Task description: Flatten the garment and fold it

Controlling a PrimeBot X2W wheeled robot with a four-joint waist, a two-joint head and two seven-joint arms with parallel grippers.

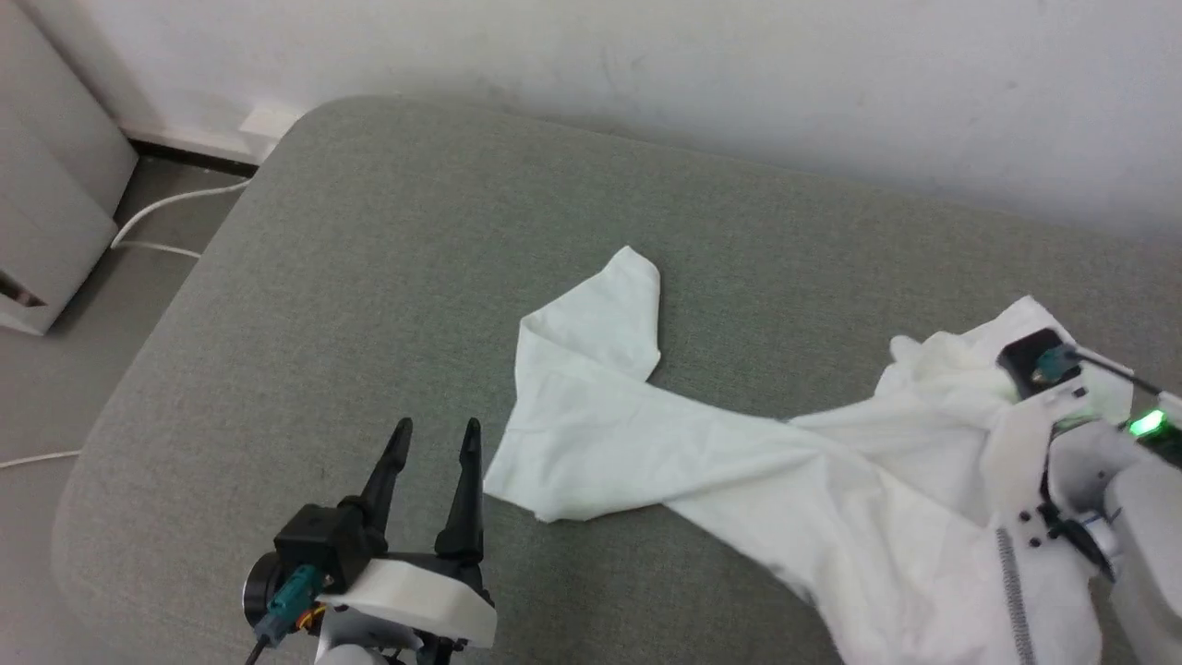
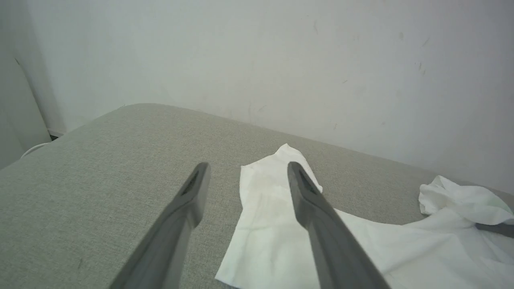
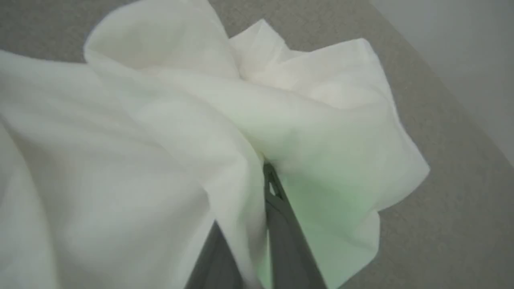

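White thin-fabric long-sleeved garment (image 1: pixel 739 453) lies rumpled over right half of grey-green upholstered cushion (image 1: pixel 369 277), sleeve reaching cushion centre. Left claw (image 1: pixel 438 427) spread wide, empty, above cushion's near middle. Right claw (image 3: pixel 263 170) pinched narrow on bunched garment fold at cushion's right side.

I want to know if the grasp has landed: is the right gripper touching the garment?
Touching. The right wrist view shows the right gripper with its two fingers drawn close together on a fold of the garment, the cloth pinched between them.
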